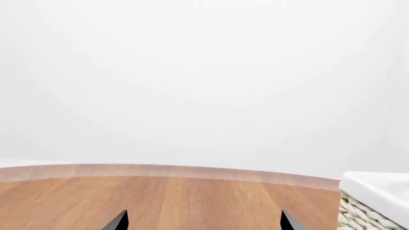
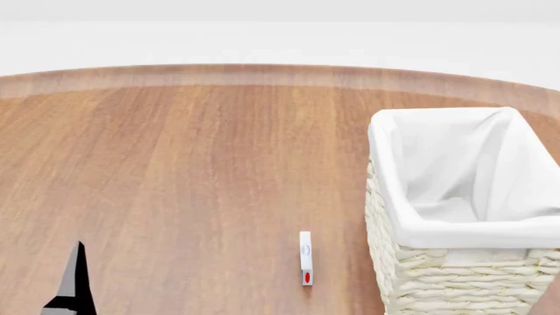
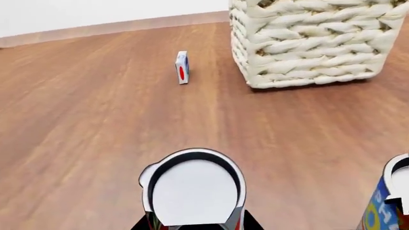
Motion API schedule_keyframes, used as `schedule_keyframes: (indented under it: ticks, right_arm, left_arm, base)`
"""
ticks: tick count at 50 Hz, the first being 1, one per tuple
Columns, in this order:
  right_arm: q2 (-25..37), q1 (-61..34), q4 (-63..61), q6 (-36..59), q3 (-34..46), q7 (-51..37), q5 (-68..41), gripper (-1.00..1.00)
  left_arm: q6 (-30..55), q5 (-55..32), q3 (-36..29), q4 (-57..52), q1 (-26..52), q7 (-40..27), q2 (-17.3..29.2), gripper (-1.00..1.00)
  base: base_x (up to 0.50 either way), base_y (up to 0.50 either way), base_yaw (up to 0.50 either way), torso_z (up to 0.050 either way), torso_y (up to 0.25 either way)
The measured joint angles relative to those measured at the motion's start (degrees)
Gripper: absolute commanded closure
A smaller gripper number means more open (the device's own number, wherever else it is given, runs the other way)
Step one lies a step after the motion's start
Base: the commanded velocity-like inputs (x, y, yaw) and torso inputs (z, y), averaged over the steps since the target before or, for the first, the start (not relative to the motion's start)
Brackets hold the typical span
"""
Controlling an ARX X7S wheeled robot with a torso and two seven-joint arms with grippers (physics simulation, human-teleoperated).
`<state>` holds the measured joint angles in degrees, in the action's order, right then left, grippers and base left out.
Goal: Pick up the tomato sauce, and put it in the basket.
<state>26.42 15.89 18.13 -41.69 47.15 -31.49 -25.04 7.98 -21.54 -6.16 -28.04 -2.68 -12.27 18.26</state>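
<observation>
Left gripper (image 1: 203, 224): two dark fingertips spread well apart, nothing between them; one tip shows low in the head view. Right gripper (image 3: 195, 223): only dark finger bits visible low at the frame edge, state unclear.

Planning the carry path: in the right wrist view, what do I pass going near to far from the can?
Tomato sauce → small white box with a red spot → basket, then the table's far edge.

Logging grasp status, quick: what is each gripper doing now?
Left gripper: open, holding nothing.
Right gripper: around the tomato sauce; open or shut cannot be told.
</observation>
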Motion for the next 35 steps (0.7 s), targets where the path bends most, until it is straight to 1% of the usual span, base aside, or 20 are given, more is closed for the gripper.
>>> schedule_keyframes:
  ticks: [10,18,35]
  right_arm:
    - [-0.1,-2.4,-7.4,7.3,1.9,-1.4,2.1,1.00]
    - [-1.0,-4.9,-11.1,12.4,3.1,-1.7,2.4,1.00]
    - [1.1,-13.3,-24.4,27.4,2.2,-5.0,-1.2,1.00]
  left_arm:
    - [-0.4,-0.2,0.0,0.5,0.0,0.0,0.1,-1.00]
    - [-0.9,-0.3,-0.1,1.2,0.1,0.1,0.2,-1.00]
    - [-1.8,-0.6,-0.4,2.9,0.5,0.4,0.1,-1.00]
  base:
    - [0.00,0.00,0.00,0.000,0.000]
    - [0.00,0.00,0.00,0.000,0.000]
    - [0.00,0.00,0.00,0.000,0.000]
